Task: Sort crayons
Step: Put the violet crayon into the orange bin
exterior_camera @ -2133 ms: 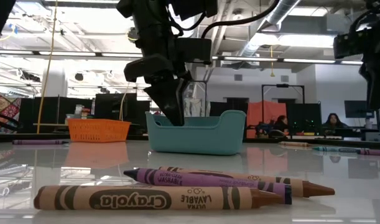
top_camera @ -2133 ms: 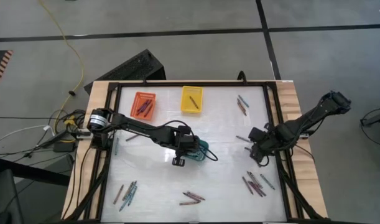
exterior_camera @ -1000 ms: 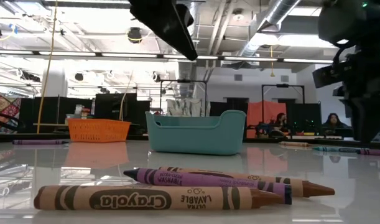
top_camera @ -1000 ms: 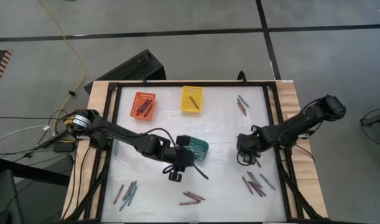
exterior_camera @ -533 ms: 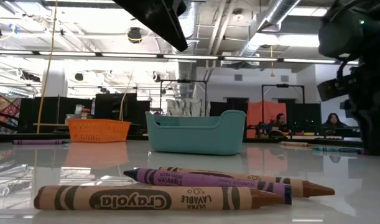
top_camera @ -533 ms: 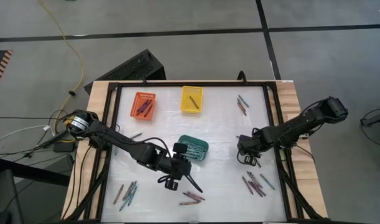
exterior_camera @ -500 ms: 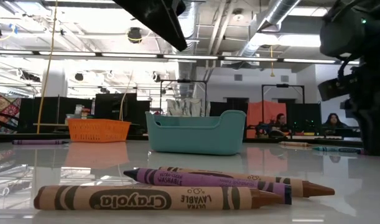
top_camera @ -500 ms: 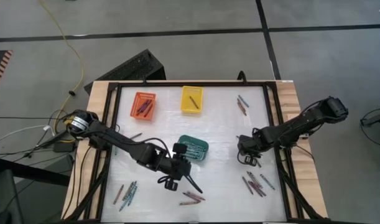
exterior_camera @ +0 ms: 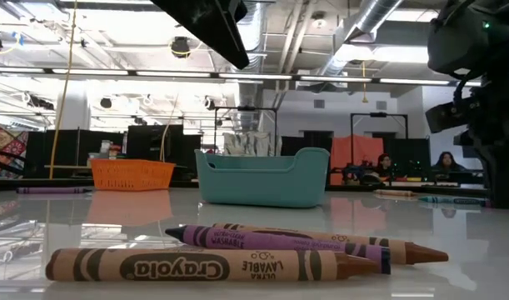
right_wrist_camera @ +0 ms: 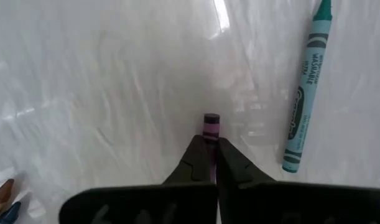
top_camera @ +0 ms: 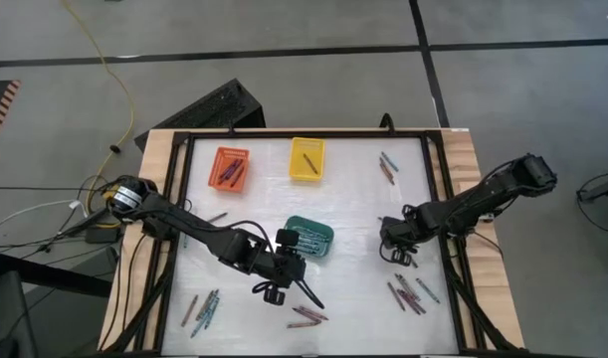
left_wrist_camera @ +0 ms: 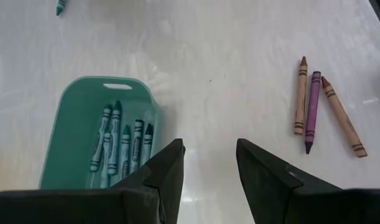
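Crayons lie in loose groups on the white table: near the front edge (top_camera: 306, 315), at the front right (top_camera: 408, 293), at the front left (top_camera: 201, 308) and at the back right (top_camera: 386, 167). My right gripper (right_wrist_camera: 213, 154) stands low over the table's right part, shut on a purple crayon (right_wrist_camera: 211, 123); a teal crayon (right_wrist_camera: 305, 93) lies beside it. My left gripper (left_wrist_camera: 208, 174) hangs open over bare table. It is just on the near side of the teal basket (left_wrist_camera: 109, 134), which holds several teal crayons. My right gripper pinches the purple crayon between its two fingertips, coming steeply from above. The crayon's flat end (right_wrist_camera: 211, 119) sticks out just past the fingertips. The fingers hide the rest of the crayon. Whether it is off the table I cannot tell.
An orange basket (top_camera: 230, 167) with crayons and a yellow basket (top_camera: 306, 159) with one crayon stand at the back. Three crayons (left_wrist_camera: 317, 109) lie ahead of my left gripper. A black frame (top_camera: 174, 239) runs around the table. People sit in the room beyond (exterior_camera: 379, 165).
My left gripper has drawn away from the teal basket toward the table's near edge and then stopped, still open. My right gripper has sunk a little toward the table.
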You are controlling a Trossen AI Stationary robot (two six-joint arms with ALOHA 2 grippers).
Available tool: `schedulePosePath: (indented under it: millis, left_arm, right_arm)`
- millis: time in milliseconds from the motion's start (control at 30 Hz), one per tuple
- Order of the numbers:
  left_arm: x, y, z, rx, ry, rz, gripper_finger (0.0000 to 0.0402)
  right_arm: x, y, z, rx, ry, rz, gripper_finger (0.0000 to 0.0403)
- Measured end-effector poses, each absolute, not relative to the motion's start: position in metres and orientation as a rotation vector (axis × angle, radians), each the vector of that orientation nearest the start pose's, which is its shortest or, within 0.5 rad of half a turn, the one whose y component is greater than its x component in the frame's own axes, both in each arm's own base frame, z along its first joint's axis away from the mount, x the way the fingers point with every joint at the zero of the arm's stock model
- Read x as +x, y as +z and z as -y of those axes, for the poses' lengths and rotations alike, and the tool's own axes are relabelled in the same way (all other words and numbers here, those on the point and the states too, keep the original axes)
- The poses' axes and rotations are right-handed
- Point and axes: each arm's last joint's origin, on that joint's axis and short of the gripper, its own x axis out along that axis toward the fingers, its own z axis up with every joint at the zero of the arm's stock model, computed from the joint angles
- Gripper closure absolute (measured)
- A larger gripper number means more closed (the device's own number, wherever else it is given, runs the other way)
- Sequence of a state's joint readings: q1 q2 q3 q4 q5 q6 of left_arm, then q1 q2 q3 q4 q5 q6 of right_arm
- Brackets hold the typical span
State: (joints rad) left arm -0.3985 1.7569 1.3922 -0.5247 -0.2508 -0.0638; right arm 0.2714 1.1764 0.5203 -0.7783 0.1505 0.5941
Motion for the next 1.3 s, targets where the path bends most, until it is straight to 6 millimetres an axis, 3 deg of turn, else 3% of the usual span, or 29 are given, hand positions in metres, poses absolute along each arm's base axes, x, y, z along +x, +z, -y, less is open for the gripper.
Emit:
schedulePosePath:
  millis: [200,400,533,700,967,1133,1300]
  left_arm:
    - [0.352,0.258,0.143,0.218,-0.113,-0.839,0.0264]
    - [0.356,0.262,0.143,0.24,-0.007,-0.765,0.0264]
    - [0.361,0.268,0.145,0.282,0.04,-0.667,0.0264]
    - [0.37,0.281,0.147,0.33,0.081,-0.516,0.0264]
    - [0.379,0.304,0.148,0.385,0.166,-0.29,0.0264]
    - [0.382,0.319,0.15,0.375,0.181,-0.151,0.0264]
    - [0.383,0.335,0.15,0.338,0.201,-0.002,0.0264]
  right_arm:
    - [0.166,0.165,-0.041,0.18,-0.316,-1.345,0.0401]
    - [0.18,0.198,-0.045,0.156,-0.285,-1.27,0.0402]
    - [0.191,0.231,-0.049,0.132,-0.246,-1.151,0.0402]
    - [0.201,0.29,-0.061,0.052,-0.187,-0.928,0.0403]
    - [0.198,0.373,-0.094,-0.111,-0.046,-0.557,0.0403]
    - [0.192,0.402,-0.115,-0.206,0.029,-0.352,0.0403]
    - [0.189,0.415,-0.127,-0.264,0.069,-0.223,0.0403]
